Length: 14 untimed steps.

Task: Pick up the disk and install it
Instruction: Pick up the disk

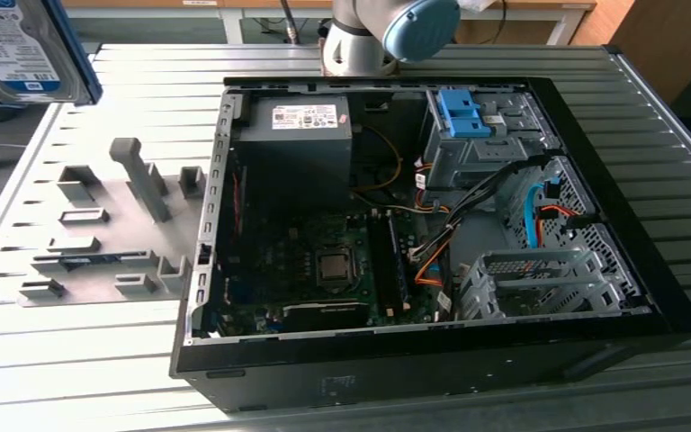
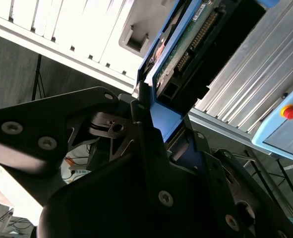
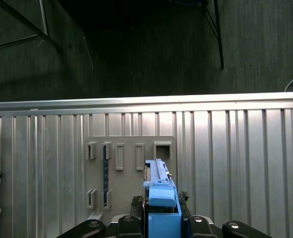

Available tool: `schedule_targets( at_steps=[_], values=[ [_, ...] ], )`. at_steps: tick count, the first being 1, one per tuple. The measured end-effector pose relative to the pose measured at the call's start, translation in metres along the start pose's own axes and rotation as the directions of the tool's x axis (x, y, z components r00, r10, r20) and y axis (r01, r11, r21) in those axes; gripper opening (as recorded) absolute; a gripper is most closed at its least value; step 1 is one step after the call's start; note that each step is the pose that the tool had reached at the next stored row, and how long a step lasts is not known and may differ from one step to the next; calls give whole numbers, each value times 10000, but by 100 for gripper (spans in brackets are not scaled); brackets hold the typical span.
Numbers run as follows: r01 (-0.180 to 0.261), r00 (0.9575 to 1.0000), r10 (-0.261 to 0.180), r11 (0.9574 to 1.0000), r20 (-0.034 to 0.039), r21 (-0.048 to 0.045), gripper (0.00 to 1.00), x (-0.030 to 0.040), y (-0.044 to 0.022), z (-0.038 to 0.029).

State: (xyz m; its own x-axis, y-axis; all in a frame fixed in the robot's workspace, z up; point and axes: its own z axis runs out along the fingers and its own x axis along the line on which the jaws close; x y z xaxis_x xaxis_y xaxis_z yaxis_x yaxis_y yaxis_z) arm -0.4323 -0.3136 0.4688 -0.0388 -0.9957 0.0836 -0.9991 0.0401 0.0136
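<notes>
— Disk status?
— I find the disk (image 1: 15,45) raised in the air at the exterior view's far left, label face showing: silver casing, white-and-blue label, blue rail along one edge.
— Underside?
— In the second wrist view I note a green circuit board and a connector row, with blue rails alongside. In the first wrist view it stands edge-on, clamped in the gripper (image 3: 158,203).

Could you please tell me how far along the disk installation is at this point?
Done: the disk is picked up; in the exterior view it hangs in the air at that view's far left, off the grey plate. In hand: the pincer is shut on it in both wrist views. Left: the install itself, since the disk is not yet inside the open case.
</notes>
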Motion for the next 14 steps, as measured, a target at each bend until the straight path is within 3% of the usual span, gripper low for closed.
schedule_targets(
  at_steps=[14],
  values=[
    [-1,10000,1,10000,-32,2,36,1,1,-50]
  ],
)
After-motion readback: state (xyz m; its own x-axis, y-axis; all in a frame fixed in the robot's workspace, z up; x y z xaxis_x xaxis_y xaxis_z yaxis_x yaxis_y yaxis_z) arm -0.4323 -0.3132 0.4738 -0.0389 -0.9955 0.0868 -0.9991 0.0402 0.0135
